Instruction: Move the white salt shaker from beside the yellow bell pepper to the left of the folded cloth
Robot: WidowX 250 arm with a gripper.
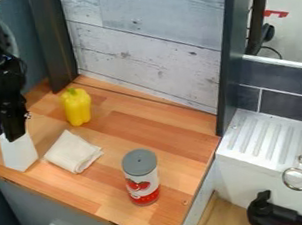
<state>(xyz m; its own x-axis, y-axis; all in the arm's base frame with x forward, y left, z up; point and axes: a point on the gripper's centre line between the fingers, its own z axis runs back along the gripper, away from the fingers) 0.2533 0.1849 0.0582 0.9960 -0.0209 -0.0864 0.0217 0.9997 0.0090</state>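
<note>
The black gripper [9, 134] hangs down at the left side of the camera view, over the left part of the wooden counter. Right below it stands a white, tapered object [19, 153], whose top is partly hidden behind the gripper; whether the two touch, I cannot tell. A folded cream cloth [73, 152] lies just right of the white object. Behind the cloth, a yellow bell pepper [77, 107] stands upright with its green stem on top. Farther right and nearer the front, a can [141, 177] with a grey lid and a red and white label stands upright.
The wooden counter [118, 130] is backed by pale wood panels [150, 44] between dark uprights. At the right are a white ribbed drainboard [253, 137], metal rings [296, 178] and a black object [274, 213] low down. The counter's front edge runs diagonally below the can.
</note>
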